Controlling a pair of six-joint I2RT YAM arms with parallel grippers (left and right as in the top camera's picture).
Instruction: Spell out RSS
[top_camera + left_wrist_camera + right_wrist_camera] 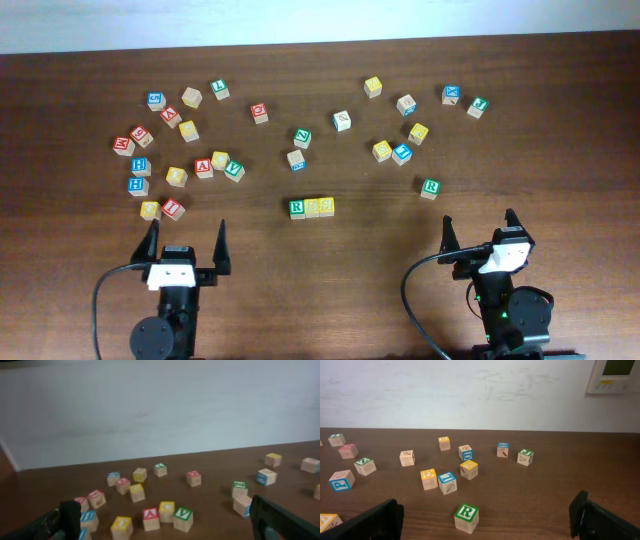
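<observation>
Nearest us, our left claw (187,230) and right claw (479,222) both gape fully wide, holding and touching nothing. Both arms sit at the counter's (330,300) near edge, fingers pointing far. Just beyond and between them, the RSS (312,207) cubes touch in a row. Farther off, loose cubes (343,121) lie scattered left and right.

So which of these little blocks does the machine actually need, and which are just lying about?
Needed: green-lettered R wooden cube; two yellow-printed wooden cubes beside it in a row.
Lying about: spare green R wooden cube; the other scattered wooden letter cubes.
</observation>
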